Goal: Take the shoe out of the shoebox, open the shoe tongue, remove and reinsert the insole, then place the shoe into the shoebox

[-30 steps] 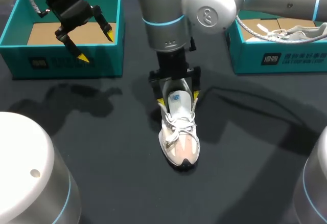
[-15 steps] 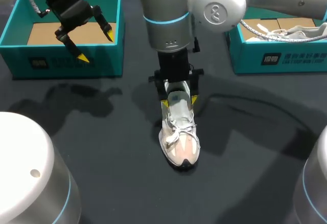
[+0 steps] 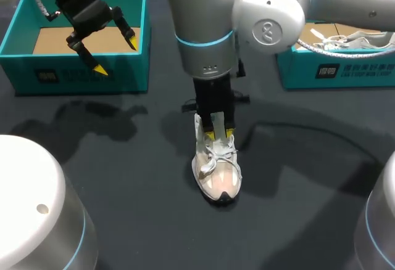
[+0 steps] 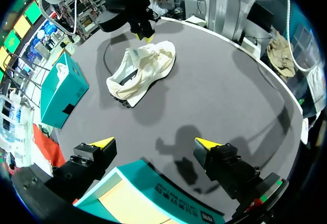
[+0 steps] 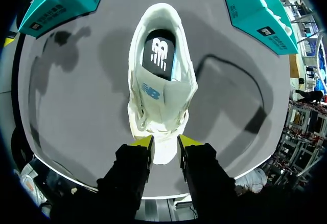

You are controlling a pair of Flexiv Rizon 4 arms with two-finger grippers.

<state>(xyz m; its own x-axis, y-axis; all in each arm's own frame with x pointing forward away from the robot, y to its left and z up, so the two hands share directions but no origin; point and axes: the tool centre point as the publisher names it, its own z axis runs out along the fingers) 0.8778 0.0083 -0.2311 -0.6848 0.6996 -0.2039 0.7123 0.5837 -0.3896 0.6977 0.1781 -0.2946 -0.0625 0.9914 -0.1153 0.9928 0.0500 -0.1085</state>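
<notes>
A white lace-up trainer with a pale pink toe [image 3: 217, 174] stands upright on the dark grey worktop [image 3: 123, 171] near its middle, between the two boxes and outside both, its toe pointing toward the near edge in the head view. The right arm comes in from the right and hangs straight down over the trainer, and the right gripper [image 3: 218, 135] is moving above the laced upper just ahead of the tongue. Its jaws are drawn in to a narrow gap. In the right wrist view the white upper shows through that gap below both yellow tips, and they hold nothing. In that view the tongue with its blue mark and the dark insole in the heel opening lie ahead of the right gripper. The left gripper [image 3: 115, 54] hangs above the open teal cardboard shoebox [image 3: 80, 76] at the left of the worktop, well apart from the trainer. Its jaws are spread wide and hold nothing. In the left wrist view the edge of that box and its brown cardboard floor [image 3: 62, 39] lie under the tips. A second teal shoebox [image 3: 321, 69] sits at the right side of the worktop, with another pale shoe [image 3: 355, 39] lying inside it.
</notes>
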